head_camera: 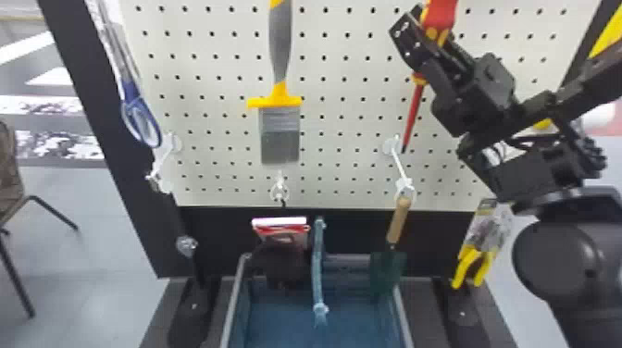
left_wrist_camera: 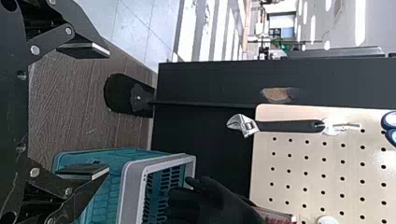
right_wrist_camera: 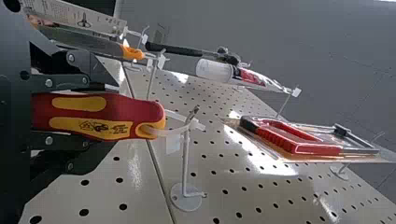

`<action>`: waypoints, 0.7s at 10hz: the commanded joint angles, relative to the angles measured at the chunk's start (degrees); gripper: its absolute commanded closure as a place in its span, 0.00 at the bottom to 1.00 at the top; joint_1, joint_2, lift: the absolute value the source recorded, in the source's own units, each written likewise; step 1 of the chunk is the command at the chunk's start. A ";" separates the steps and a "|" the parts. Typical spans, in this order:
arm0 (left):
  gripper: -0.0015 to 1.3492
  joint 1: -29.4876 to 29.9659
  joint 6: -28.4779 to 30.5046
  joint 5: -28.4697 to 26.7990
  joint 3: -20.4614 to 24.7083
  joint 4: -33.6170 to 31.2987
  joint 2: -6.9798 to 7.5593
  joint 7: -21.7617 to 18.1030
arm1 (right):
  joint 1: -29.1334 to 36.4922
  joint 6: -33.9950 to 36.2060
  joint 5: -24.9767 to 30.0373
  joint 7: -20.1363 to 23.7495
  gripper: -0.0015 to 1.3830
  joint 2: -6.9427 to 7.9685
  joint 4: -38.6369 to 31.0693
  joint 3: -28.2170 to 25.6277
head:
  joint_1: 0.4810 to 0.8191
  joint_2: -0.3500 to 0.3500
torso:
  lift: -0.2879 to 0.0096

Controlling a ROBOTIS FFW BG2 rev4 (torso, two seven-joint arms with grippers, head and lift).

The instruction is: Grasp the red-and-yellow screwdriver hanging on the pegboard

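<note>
Head view shows the screwdriver (head_camera: 413,113) between one and two o'clock. My right fingers (head_camera: 408,40) close around its handle (head_camera: 440,17); probably light, stiff, little slippery: mid-handle is the good place.

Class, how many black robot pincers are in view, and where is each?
2. The left pincer is open, seen in front of the teal-and-grey plastic basket; the right pincer is at the handle of the red-and-yellow screwdriver.
</note>
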 commanded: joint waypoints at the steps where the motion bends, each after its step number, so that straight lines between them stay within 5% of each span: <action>1: 0.30 0.00 0.11 0.03 0.01 0.04 0.15 0.00 | 0.08 -0.05 0.64 -0.27 0.93 0.08 -0.67 0.00 | 0.20 0.50 | 0.63; 7: 0.30 0.12 0.11 0.12 -0.17 -0.10 0.15 0.00 | 0.82 -0.23 0.82 -0.45 0.93 0.25 -0.53 0.00 | 0.20 0.50 | 0.63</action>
